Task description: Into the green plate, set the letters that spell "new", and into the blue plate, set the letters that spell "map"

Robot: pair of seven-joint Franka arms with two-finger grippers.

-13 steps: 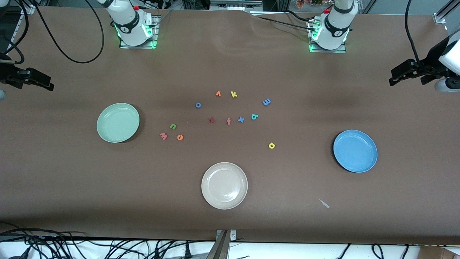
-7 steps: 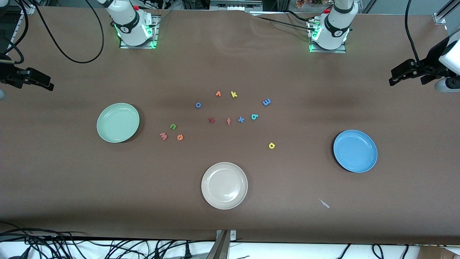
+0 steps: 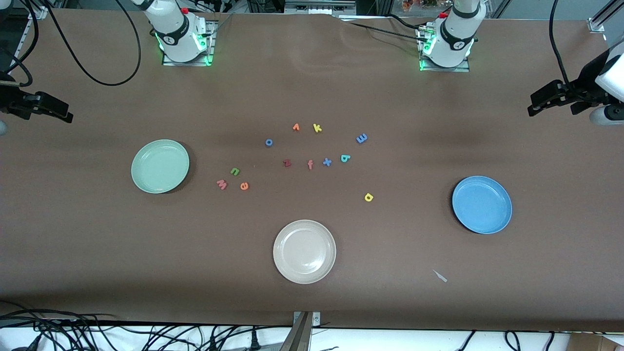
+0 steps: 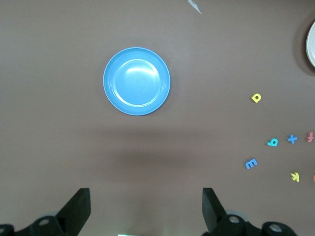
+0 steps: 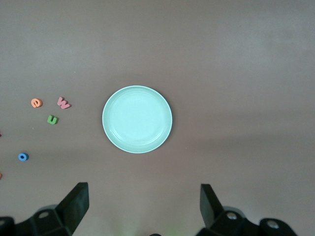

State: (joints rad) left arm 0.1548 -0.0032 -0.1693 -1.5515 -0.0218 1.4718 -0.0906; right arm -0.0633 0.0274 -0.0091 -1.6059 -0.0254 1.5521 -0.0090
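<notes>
While no letter has yet been lifted, the front view shows green n (image 3: 235,171), orange e (image 3: 244,185) and pink w (image 3: 222,184) beside the green plate (image 3: 160,166). In the left wrist view, the left end effector (image 4: 146,209) hangs fingers apart above the blue plate (image 4: 137,81), with blue m (image 4: 251,163), teal a (image 4: 272,142) and yellow p (image 4: 256,98) well off to one side. In the right wrist view, the right end effector (image 5: 144,205) is likewise spread; descend squarely onto one letter at a time.

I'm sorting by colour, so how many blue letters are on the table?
3. The blue o lies toward the right arm's end of the scattered letters, the blue x beside the teal a, and the blue m toward the left arm's end. None looks hidden.
</notes>
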